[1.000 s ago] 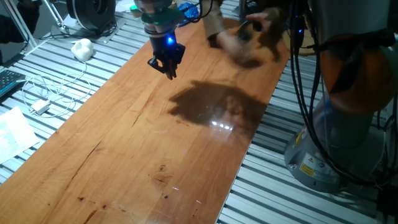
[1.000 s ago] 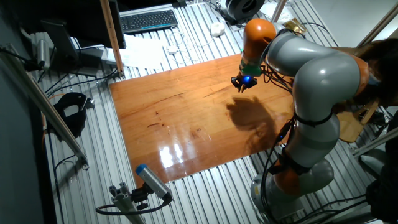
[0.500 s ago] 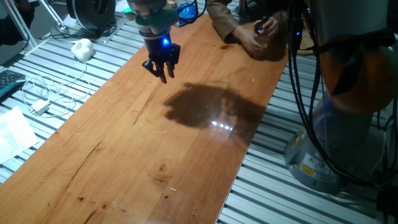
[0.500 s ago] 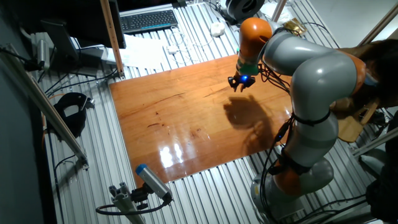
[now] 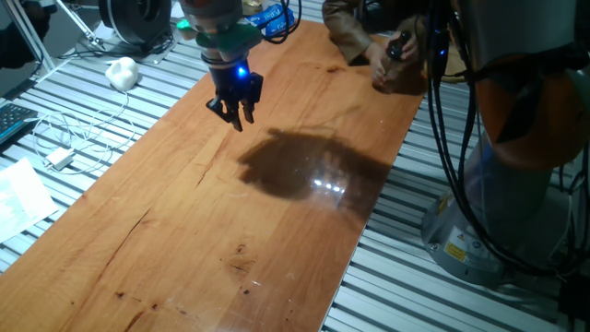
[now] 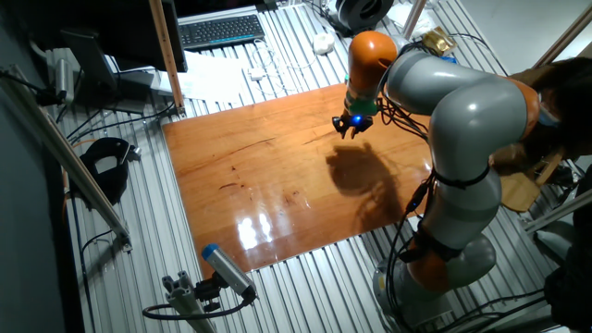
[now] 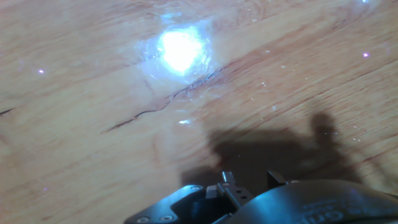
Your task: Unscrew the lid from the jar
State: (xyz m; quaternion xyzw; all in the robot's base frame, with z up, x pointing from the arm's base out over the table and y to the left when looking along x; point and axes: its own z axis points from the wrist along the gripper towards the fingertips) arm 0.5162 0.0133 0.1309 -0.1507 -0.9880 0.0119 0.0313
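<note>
One fixed view, left to right. Far left: ribbed metal bench surface, parallel grey slats; on it a white cable [image 5: 69,138] in loose loops ending in a small white adapter block, and a lumpy white object [image 5: 122,72] further back. Sheets of white paper [image 5: 20,198] at the left edge.

Centre: the table [image 5: 184,240] is a long plank of glossy orange-brown wood, visible grain, a few dark cracks and small knots, bright glare spot near the middle right. The arm's broad dark shadow lies on the wood right of centre.

The gripper [image 5: 234,109] hangs above the far left part of the table, fingers pointing down, a blue light glowing on the black body, teal ring above it. Jaws look drawn close together with nothing between them; exact gap cannot be read at this size.

Far right of the table: a person's hand [image 5: 387,65] holds a small dark object; blurred, so whether it is the jar or lid cannot be told. Black cables [image 5: 452,138] hang beside the grey and orange robot base [image 5: 516,175].

The other fixed view: gripper [image 6: 351,127] over the far edge of the table, black keyboard [image 6: 220,30] beyond on the ribbed bench.

Hand view: bare varnished wood, one hairline crack, a strong white reflection; dark rounded gripper housing at the bottom edge, fingertips just visible.
</note>
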